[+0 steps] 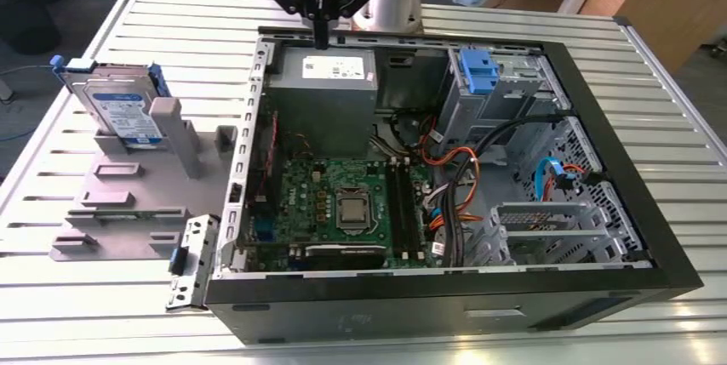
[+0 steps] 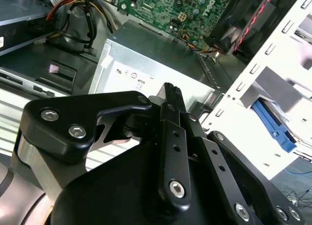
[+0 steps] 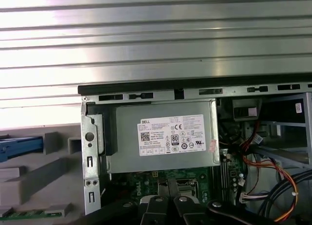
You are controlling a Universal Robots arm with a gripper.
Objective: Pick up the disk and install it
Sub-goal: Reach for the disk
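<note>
The disk (image 1: 117, 108) is a silver drive with a white-and-blue label and blue side rails. It stands upright in the grey stand (image 1: 125, 208) at the exterior view's left, outside the case. Its blue rail (image 2: 276, 131) also shows in both wrist views (image 3: 19, 146). My gripper (image 1: 322, 39) hangs over the back wall of the open computer case (image 1: 670, 276), above the power-supply box (image 1: 323, 84). It is well to the right of the disk in the exterior view. Its black fingers (image 2: 169, 96) are pressed together, shut, with nothing between them.
Inside the case lie a green motherboard (image 1: 340, 199), orange and black cables (image 1: 455, 178), and a drive bay with a blue bracket (image 1: 477, 71) at the back right. A loose metal bracket (image 1: 191, 259) leans at the case's front left corner. The ribbed metal table (image 1: 68, 297) surrounds everything.
</note>
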